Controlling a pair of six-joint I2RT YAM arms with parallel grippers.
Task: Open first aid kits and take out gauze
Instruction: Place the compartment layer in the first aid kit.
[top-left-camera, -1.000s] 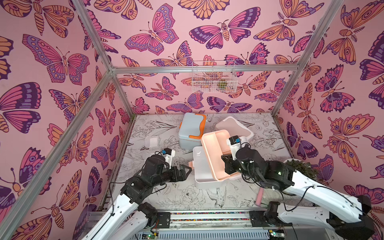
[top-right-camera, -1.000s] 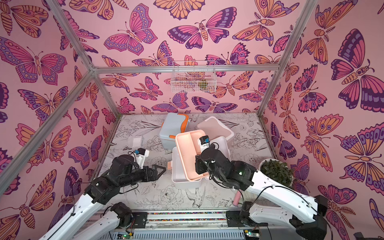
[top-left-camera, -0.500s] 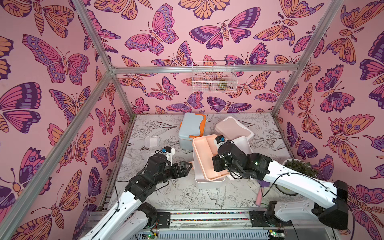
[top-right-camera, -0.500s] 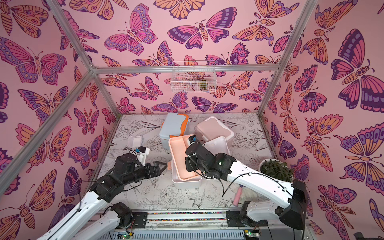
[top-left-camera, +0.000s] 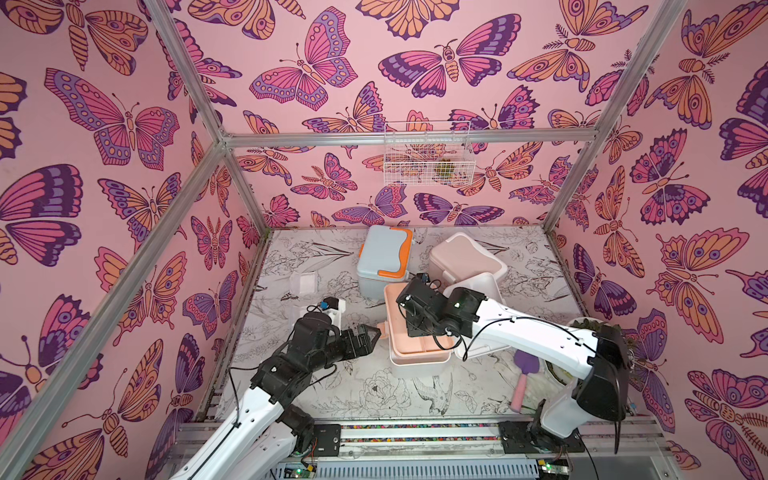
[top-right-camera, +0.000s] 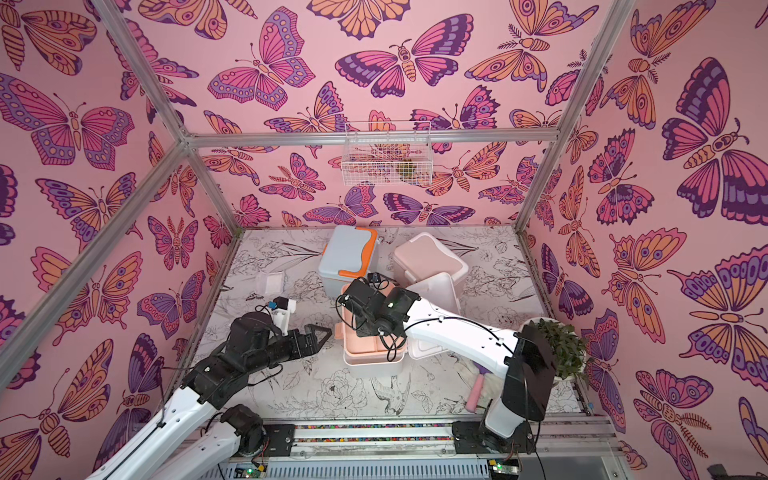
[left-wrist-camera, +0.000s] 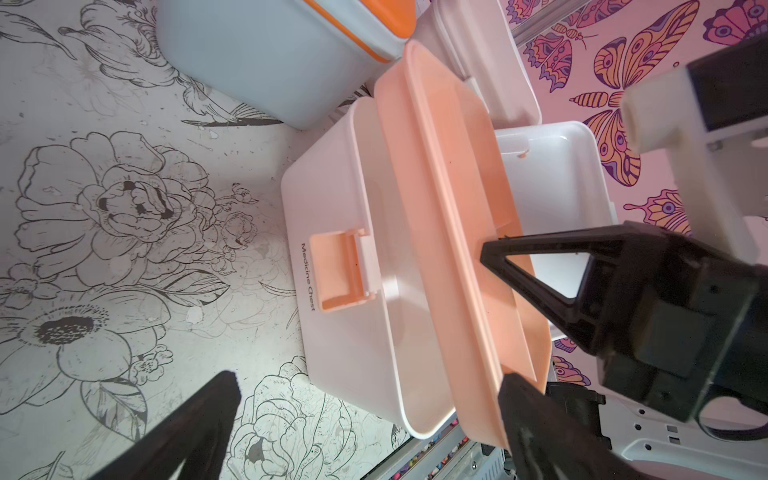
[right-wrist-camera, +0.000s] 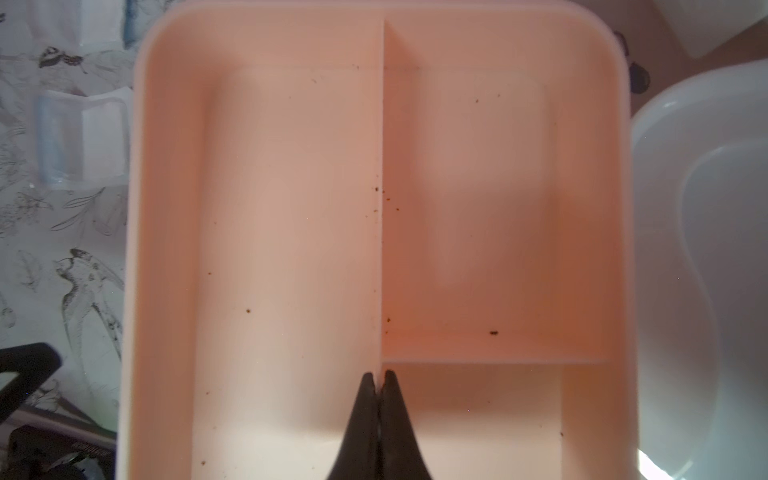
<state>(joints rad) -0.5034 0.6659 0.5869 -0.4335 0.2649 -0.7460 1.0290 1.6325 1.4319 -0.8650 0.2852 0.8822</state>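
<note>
The right hand (right-wrist-camera: 378, 376) was clenched on the upright divider of the peach plastic partitioned tray (right-wrist-camera: 291, 208). The tray lay tilted across the rim of the open white rounded plastic box (left-wrist-camera: 345, 353), near the middle of the floral-printed counter (top-left-camera: 374, 395). The box's white plastic lid (left-wrist-camera: 552, 187) lay open toward the counter's right edge. The left hand (left-wrist-camera: 370, 376) was released, its fingers spread wide beside the box's latch wall and touching nothing.

The step looked like setting the tray down into the box. It would go best levelled, lowered into the box, then let go. The left hand could steady the box wall meanwhile. All 3 tray compartments held only brown crumbs. 2 small clear square gauze packets (top-left-camera: 303, 283) lay near the counter's left edge; whether more sat inside the box could not be told.

"Medicine Chest" was printed along the box wall beside the peach latch (left-wrist-camera: 336, 270). No other writing was readable.
</note>
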